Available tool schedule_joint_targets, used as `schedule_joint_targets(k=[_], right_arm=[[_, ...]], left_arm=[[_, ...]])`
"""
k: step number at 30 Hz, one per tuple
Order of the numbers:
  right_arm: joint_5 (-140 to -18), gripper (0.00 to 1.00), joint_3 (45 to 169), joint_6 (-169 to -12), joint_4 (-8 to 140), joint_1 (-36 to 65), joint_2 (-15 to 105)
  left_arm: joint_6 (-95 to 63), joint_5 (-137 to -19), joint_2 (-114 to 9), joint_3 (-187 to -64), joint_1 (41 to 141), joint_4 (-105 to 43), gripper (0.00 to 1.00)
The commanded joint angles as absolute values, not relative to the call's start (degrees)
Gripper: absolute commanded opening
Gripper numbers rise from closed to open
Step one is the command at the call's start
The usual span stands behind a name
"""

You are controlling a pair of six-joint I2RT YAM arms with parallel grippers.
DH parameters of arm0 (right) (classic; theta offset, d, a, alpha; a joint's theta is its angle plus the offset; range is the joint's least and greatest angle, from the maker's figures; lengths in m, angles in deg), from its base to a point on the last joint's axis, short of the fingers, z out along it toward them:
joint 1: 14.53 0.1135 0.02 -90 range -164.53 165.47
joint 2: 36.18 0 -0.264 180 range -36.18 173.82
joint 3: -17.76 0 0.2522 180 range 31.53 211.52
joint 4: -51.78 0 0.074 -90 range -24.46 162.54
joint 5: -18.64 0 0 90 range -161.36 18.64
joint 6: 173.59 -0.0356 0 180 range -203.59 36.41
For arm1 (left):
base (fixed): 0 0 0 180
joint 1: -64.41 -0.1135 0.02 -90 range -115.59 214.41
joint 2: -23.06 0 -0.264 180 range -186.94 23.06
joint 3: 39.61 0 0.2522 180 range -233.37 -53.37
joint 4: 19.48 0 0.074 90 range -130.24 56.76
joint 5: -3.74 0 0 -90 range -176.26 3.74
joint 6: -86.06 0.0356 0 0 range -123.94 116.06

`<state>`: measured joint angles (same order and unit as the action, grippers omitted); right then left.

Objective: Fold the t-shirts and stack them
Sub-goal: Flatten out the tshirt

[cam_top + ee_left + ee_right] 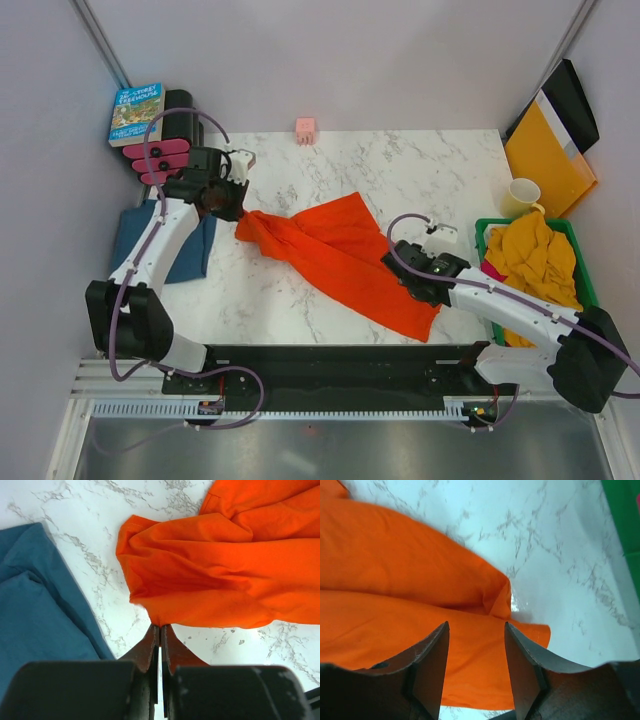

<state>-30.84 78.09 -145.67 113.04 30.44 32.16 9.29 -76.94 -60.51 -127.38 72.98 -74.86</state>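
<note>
The left gripper (160, 628), its arm stretched out to the far left, is pinched shut on a bunched corner of the orange shirt (340, 255). The right gripper (476, 626) points down just above the shirt's near-right end, jaws apart. The shirt lies diagonally across the table (400, 170), its left end beside the teal shirt (185, 250).

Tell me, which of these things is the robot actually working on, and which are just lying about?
Job: orange t-shirt, teal-blue t-shirt, mustard-yellow t-shirt in the green bin.
Lying about: book, mug, yellow-orange folder, small pink block.
</note>
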Motion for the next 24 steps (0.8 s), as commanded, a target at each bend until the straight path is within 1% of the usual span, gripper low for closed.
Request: schedule_joint_targets(k=[1, 6, 12, 14, 18, 24], right_arm=[[-35.2, 0.56, 75.0, -152.0, 113.4, 31.8, 31.5], [-34.4, 0.57, 72.3, -157.7, 115.8, 31.3, 32.2], [-37.7, 0.58, 71.2, -159.6, 117.2, 30.5, 32.6], [-38.5, 0.59, 72.0, -160.7, 118.9, 31.7, 32.2], [-38.7, 0.61, 73.8, -163.9, 123.1, 37.3, 33.0], [-40.5, 0.62, 72.5, -171.8, 127.7, 43.0, 32.7]], left_arm=[[5.6, -74.2, -62.0, -127.3, 72.8, -75.9, 0.02], [6.4, -74.9, -61.8, -125.2, 72.8, -75.5, 0.02], [7.3, -75.9, -59.7, -123.7, 72.8, -75.5, 0.02], [7.5, -75.7, -59.4, -123.2, 72.7, -75.6, 0.02], [7.6, -74.8, -59.5, -122.4, 72.8, -75.3, 0.02], [7.6, -73.7, -59.4, -121.1, 72.8, -74.4, 0.02]])
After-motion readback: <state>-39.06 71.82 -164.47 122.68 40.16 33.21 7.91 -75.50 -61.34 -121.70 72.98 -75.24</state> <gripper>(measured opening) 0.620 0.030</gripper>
